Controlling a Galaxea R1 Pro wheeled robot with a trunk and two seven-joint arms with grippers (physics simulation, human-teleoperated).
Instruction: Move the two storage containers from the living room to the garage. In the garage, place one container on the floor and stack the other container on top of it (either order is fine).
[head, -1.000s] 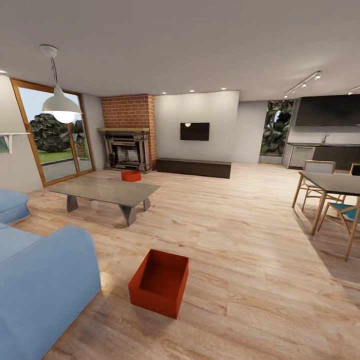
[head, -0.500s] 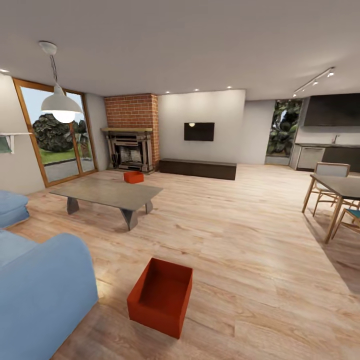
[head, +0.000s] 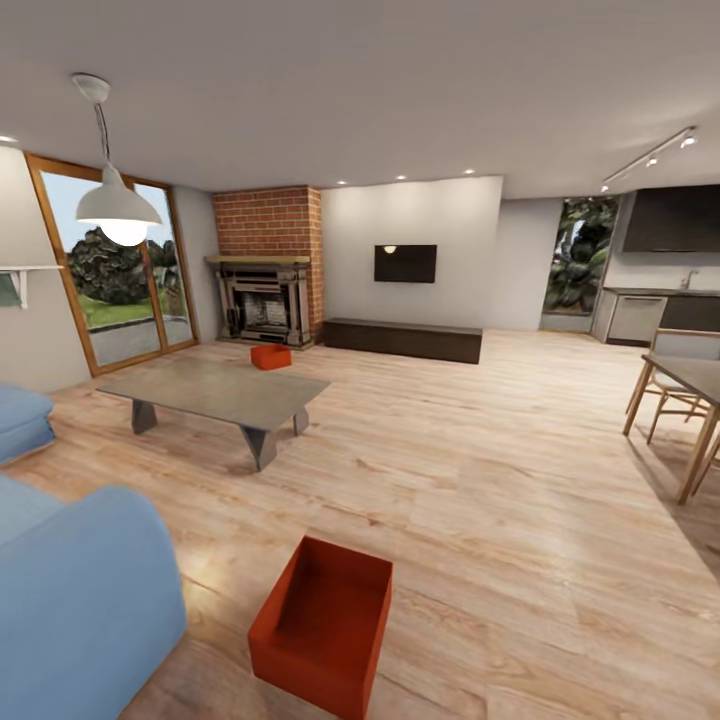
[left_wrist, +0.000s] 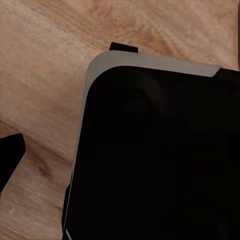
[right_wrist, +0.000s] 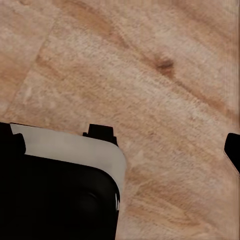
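Observation:
Two red-orange storage containers stand on the living room's light wood-plank floor. The near container (head: 322, 628) sits open-topped and empty just ahead, beside the blue sofa. The far container (head: 270, 356) rests in front of the brick fireplace, beyond the low grey table. In the left wrist view, one dark fingertip (left_wrist: 9, 159) of my left gripper (left_wrist: 120, 160) shows at the picture's edge over bare planks. The right wrist view has a fingertip (right_wrist: 233, 150) of my right gripper (right_wrist: 121, 144) at the opposite edge. Nothing lies between the fingers of either gripper. Both hang beside my dark base.
A blue sofa (head: 70, 590) flanks the near container. The low grey table (head: 215, 392) stands between the two bins. A dark bench (head: 402, 338) runs along the far wall. A dining table with chairs (head: 685, 400) is at the right. Open plank floor stretches through the middle.
The whole head view has shifted: the camera moved forward and turned a little left. The near container now sits lower and larger in the picture. The things themselves have not moved.

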